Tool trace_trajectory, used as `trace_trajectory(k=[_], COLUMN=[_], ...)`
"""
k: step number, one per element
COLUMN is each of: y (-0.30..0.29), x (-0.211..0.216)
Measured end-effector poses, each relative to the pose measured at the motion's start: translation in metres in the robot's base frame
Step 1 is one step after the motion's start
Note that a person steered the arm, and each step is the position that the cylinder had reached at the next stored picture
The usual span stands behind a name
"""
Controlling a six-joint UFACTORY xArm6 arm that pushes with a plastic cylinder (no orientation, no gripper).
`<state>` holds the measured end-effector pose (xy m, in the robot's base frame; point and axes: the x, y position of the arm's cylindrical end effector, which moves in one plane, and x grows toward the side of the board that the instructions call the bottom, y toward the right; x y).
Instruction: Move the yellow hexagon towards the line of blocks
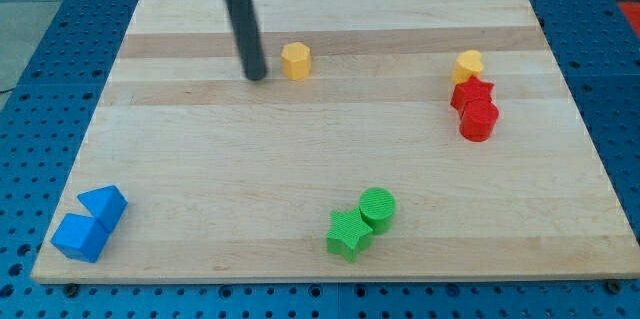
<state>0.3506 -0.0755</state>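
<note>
The yellow hexagon (295, 61) lies on the wooden board (200, 159) near the view's top, left of centre. My tip (256, 76) rests on the board just to the hexagon's left, a small gap apart. At the view's right three blocks stand in a short line: a second yellow block (467, 65) at the top, a red star (471, 93) below it, and a red cylinder (479, 121) below that.
A green cylinder (378, 206) and a green star (347, 234) touch near the view's bottom centre. A blue triangle (104, 205) and a blue cube (79, 237) sit at the bottom left corner. Blue pegboard surrounds the board.
</note>
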Motion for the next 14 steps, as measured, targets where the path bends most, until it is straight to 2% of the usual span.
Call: trace_trajectory(k=[1,2,3,4,5,6,7,8,9,10,11,12,14], y=[0.075,0.12,0.067,-0.02,-0.032,0.034,0.128,0.186,0.139,0.107,0.134,0.175,0.214], x=[-0.001,-0.001,0.006,0.012,-0.013,-0.032,-0.033,-0.033,-0.038,-0.075,-0.089,-0.074,-0.042])
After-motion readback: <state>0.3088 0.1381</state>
